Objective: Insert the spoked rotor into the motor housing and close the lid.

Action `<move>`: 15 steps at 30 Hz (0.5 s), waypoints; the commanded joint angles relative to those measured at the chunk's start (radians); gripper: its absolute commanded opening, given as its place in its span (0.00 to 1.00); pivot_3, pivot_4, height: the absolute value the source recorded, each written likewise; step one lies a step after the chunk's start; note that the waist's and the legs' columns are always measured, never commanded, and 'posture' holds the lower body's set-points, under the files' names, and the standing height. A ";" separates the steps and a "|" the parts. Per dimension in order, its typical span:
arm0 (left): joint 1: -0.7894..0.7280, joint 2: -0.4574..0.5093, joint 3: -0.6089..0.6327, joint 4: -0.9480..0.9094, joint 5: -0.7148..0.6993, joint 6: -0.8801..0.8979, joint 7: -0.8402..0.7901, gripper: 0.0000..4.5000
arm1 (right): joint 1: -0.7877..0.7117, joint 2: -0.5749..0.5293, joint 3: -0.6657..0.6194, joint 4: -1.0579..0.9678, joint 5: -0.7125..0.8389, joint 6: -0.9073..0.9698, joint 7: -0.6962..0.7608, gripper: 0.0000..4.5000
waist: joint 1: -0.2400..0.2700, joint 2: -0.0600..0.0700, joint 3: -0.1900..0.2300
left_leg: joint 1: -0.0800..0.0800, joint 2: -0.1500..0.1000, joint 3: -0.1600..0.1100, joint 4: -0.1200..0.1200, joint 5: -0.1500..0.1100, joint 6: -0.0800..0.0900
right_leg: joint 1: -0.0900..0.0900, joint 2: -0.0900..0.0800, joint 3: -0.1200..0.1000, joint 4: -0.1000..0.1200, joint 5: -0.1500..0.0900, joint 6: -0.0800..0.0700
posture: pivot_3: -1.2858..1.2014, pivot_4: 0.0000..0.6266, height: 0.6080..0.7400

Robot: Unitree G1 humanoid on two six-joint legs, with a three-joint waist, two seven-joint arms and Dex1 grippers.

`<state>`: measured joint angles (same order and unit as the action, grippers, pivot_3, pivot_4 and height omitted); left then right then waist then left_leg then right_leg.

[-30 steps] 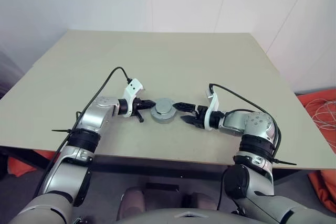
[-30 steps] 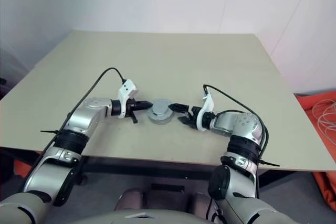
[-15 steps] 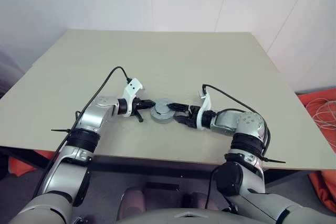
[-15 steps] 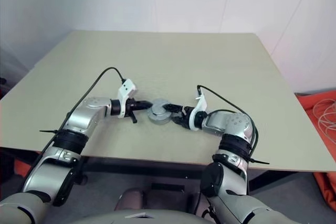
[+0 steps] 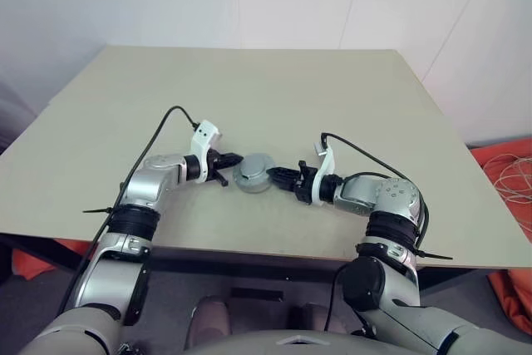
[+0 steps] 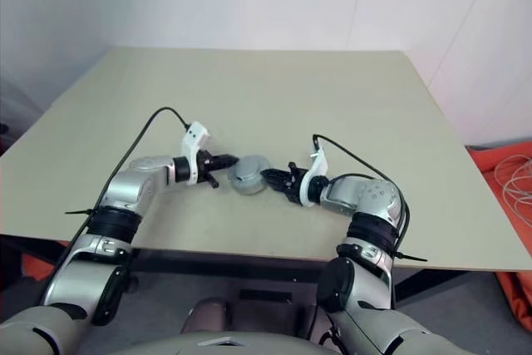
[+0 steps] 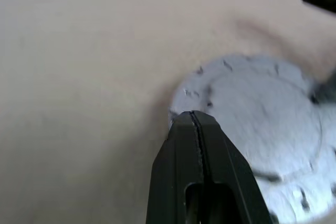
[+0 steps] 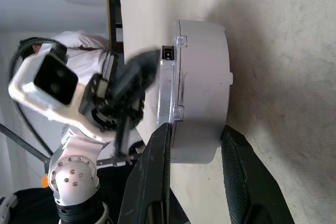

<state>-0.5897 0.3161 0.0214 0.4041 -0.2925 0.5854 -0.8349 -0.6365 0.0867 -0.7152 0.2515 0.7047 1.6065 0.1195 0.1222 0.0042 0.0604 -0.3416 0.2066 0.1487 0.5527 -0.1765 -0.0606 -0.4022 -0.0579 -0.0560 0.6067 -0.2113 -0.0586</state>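
Sitting near the middle of the table (image 5: 349, 89), a bit toward the robot, is a round grey puck that looks like the motor housing (image 5: 253, 175) with the lid (image 7: 262, 124) already on top, though the seam between them is hard to make out from above. The pale grey top has small marks around its edge. At 9 o'clock from the puck is the left gripper (image 5: 232, 160), its two black fingers pressed flat together with nothing between them, and its tip sits right at the puck's rim. At 3 o'clock is the right gripper (image 5: 277, 175), with its fingers (image 8: 157, 177) on either side of the puck's edge, one above and one below, set narrow and close to the sides; a tight hold cannot be told. A black cable loops up from each wrist.
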 commanded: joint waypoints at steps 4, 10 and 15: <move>0.027 -0.010 0.307 -0.075 -0.258 0.202 0.142 0.00 | -0.026 0.004 -0.022 -0.051 0.082 0.008 -0.006 0.26 | 0.000 0.000 0.000 | -0.003 0.000 0.000 0.000 0.000 0.000 | -0.002 0.001 0.000 0.000 0.003 -0.006 | 0.52 0.00 1.00; 0.082 -0.051 0.589 -0.067 -0.515 0.385 0.292 0.00 | -0.057 -0.009 -0.051 -0.047 0.130 0.008 -0.021 0.26 | 0.002 0.000 0.000 | -0.005 -0.001 0.000 0.000 0.000 0.000 | -0.004 0.000 -0.001 -0.001 0.004 -0.006 | 0.52 0.00 1.00; 0.170 -0.100 0.638 -0.140 -0.658 0.494 0.327 0.12 | -0.073 -0.029 -0.063 -0.043 0.175 0.008 -0.036 0.26 | 0.005 0.000 0.000 | -0.006 -0.001 -0.001 0.000 0.000 0.000 | -0.004 0.000 -0.001 -0.001 0.000 0.000 | 0.52 0.00 1.00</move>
<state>-0.4198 0.2242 0.6439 0.3145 -0.8766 1.0356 -0.5103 -0.6615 0.0640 -0.7663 0.2425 0.8042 1.6101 0.0787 0.1270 0.0038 0.0607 -0.3472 0.2058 0.1480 0.5530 -0.1766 -0.0605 -0.4062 -0.0577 -0.0566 0.6057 -0.2110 -0.0584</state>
